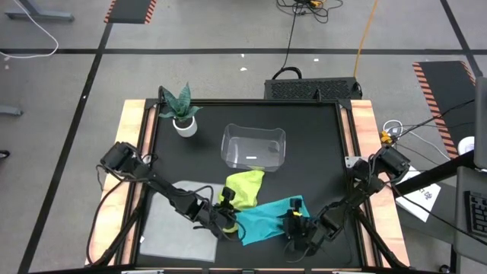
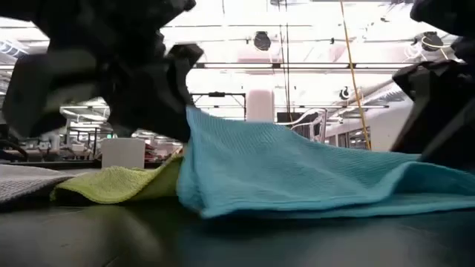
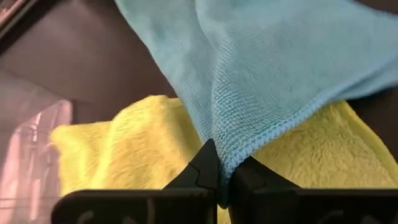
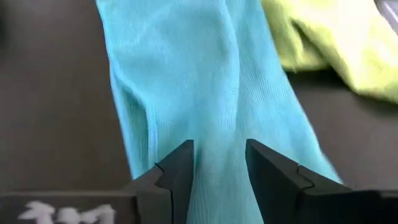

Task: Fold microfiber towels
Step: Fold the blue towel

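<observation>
The teal towel (image 1: 266, 221) lies near the table's front edge, partly over the yellow-green towel (image 1: 245, 186), which rests on the black tabletop. My left gripper (image 1: 226, 218) is shut on the teal towel's left end (image 3: 273, 62). My right gripper (image 1: 295, 222) stands open at the towel's right end, one finger on either side of a strip of the teal cloth (image 4: 186, 74). The grey towel (image 1: 171, 224) lies flat at the front left, under my left arm. My left gripper pinches the teal towel's hemmed edge at a corner (image 3: 235, 149) between its two fingers, coming slanting down from the table's left. That corner (image 2: 191, 119) is lifted above the table; the rest slopes down slack onto the yellow-green towel (image 2: 119, 185) and the tabletop. My right gripper has teal cloth between its open fingers (image 4: 177, 171); whether they touch it I cannot tell.
A clear plastic bin (image 1: 253, 146) stands at the table's middle, behind the towels. A small potted plant (image 1: 183, 118) stands at the far left. Wooden rails (image 1: 133, 152) edge the black tabletop on both sides.
</observation>
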Controlling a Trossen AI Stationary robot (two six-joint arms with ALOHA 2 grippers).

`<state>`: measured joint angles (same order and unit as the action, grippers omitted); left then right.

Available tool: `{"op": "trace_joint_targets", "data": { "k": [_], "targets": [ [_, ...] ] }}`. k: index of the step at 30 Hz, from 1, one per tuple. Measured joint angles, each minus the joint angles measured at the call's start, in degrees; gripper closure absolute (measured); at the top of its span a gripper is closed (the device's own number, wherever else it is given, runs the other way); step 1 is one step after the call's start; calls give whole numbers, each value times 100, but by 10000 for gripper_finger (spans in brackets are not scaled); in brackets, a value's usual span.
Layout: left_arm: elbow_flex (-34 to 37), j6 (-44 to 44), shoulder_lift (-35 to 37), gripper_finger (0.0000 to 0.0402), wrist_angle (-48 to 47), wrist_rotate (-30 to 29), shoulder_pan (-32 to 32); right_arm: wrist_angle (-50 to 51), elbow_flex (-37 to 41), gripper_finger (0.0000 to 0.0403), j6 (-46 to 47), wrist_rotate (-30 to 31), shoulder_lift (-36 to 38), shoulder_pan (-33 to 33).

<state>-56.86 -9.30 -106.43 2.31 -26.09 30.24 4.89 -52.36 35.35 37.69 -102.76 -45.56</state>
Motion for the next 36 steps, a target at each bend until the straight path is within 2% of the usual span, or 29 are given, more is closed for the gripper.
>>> {"op": "trace_joint_targets", "data": {
  "k": [5,11,16,23,29,36],
  "targets": [
    [0,-145,462,397,-19,106,-13,-79,224,272,557,-41,-87,-11],
    [-7,-59,951,396,-120,1175,-304,-368,500,273,1191,-102,-168,9],
    [-210,120,983,396,-542,1759,-688,-1001,689,273,844,-89,-183,13],
    [-975,607,887,398,-1603,2577,-1137,-1138,695,273,572,-174,-192,180],
    [-1263,706,874,399,-1991,2927,-1322,-1139,695,273,306,-170,-195,382],
    [-1394,831,398,399,-2040,3143,-1390,-1594,714,273,-423,-72,-197,355]
  ]
}}
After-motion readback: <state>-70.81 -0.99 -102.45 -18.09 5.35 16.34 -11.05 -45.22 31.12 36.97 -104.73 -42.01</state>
